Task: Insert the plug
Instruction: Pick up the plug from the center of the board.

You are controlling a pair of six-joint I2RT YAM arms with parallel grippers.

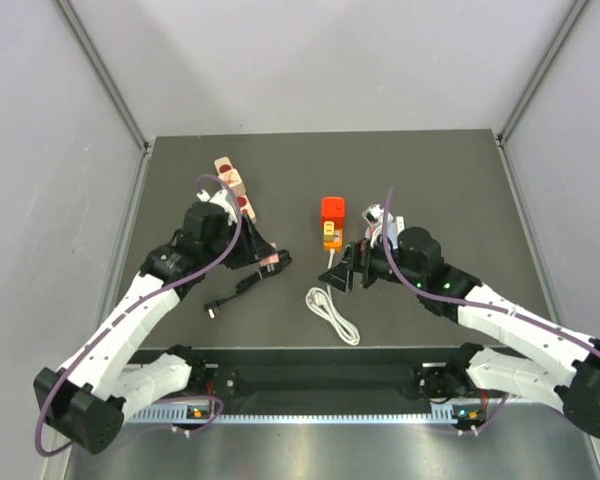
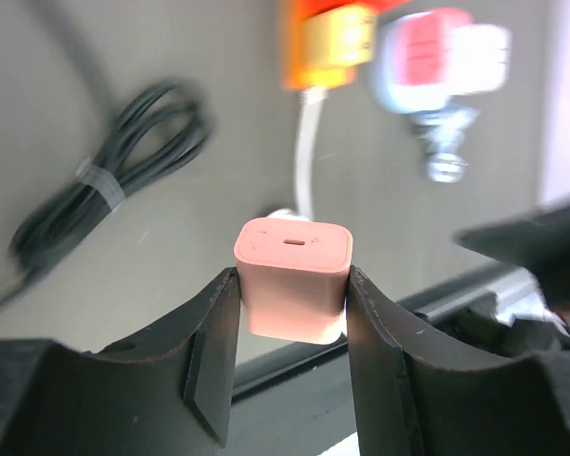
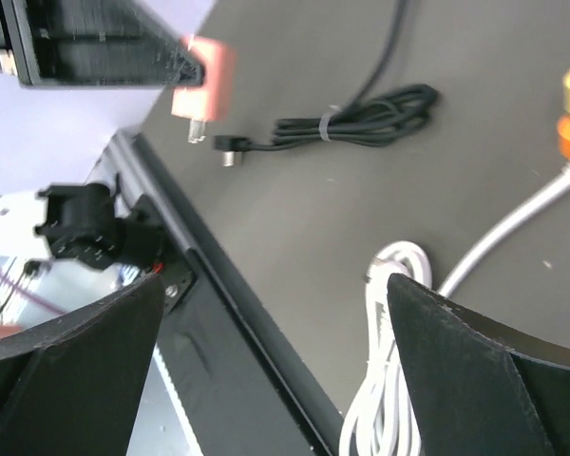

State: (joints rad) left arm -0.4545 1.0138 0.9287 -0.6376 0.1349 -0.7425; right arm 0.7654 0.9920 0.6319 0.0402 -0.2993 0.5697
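**A:** Plug (image 2: pixel 293 252): where is it, and what has it?

**B:** The left gripper (image 2: pixel 293 285) pinches it by two opposite sides. It hangs near the coiled black cable (image 1: pixel 242 284), well left of the orange power strip (image 1: pixel 328 236). The right gripper (image 3: pixel 275 332) is spread wide with nothing in it, just beside the strip's near end.

**A:** Biggest worry?

**B:** The strip itself. It lies on the table (image 1: pixel 450 180) with nothing pinning it. If the plug comes down at a slant, I judge the strip could slide or tip unless the right gripper steadies it.

**A:** Next?

**B:** The white cord (image 1: pixel 332 315) loops off the strip's near end, close under the right arm. A finger catching it could drag the strip off line.

**A:** And the plug?

**B:** It looks smooth and round-edged, and only the fingertips hold it. Resistance from the socket could twist it or push it back between the pads.

**A:** Smallest?

**B:** The prongs (image 3: pixel 198 128). The left wrist view hides them, so lining them up is hard to judge, and a slight miss could jam them on the strip's face. A red block (image 1: pixel 332 208) sits at the strip's far end, leaving little room.
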